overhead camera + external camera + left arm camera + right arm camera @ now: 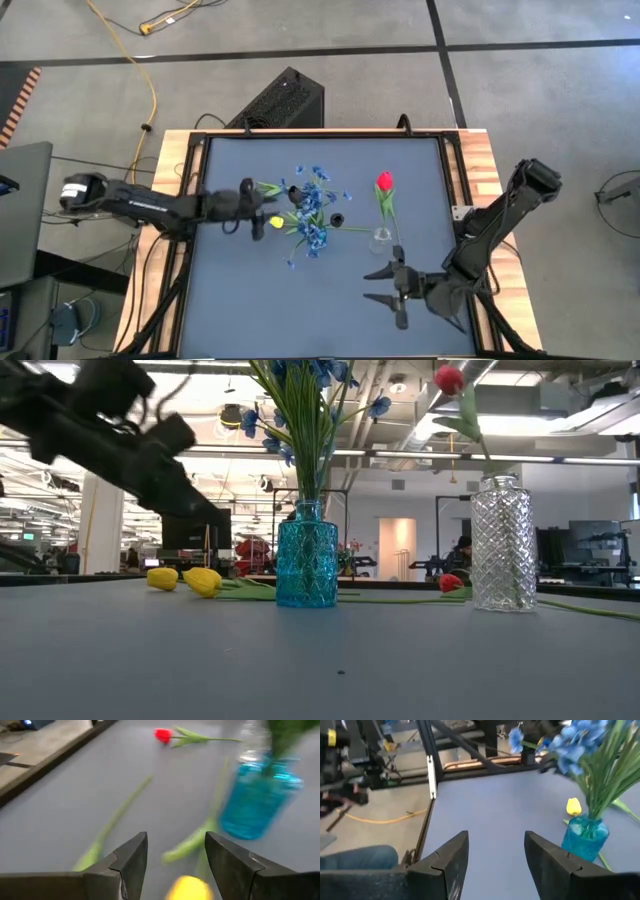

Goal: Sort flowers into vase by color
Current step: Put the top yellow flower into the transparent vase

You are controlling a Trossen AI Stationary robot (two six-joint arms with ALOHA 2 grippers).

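My left gripper (258, 208) is open and hovers over the table's middle left. In the left wrist view (175, 852) its fingers stand on either side of a yellow tulip head (187, 888) without touching it. That tulip (276, 222) lies on the table beside a second yellow one (162, 577). The blue sprays (310, 205) stand in a blue glass vase (306, 568). One red tulip (384, 181) stands in a clear glass vase (502, 545). Another red tulip (162, 735) lies flat on the table. My right gripper (385, 285) is open and waits near the near right edge.
Loose green stems (112, 822) lie across the grey mat near the blue vase. The table has a raised black frame and wooden borders (480, 170). Open mat lies at the near side (320, 660). A black box (285, 100) sits on the floor beyond the far edge.
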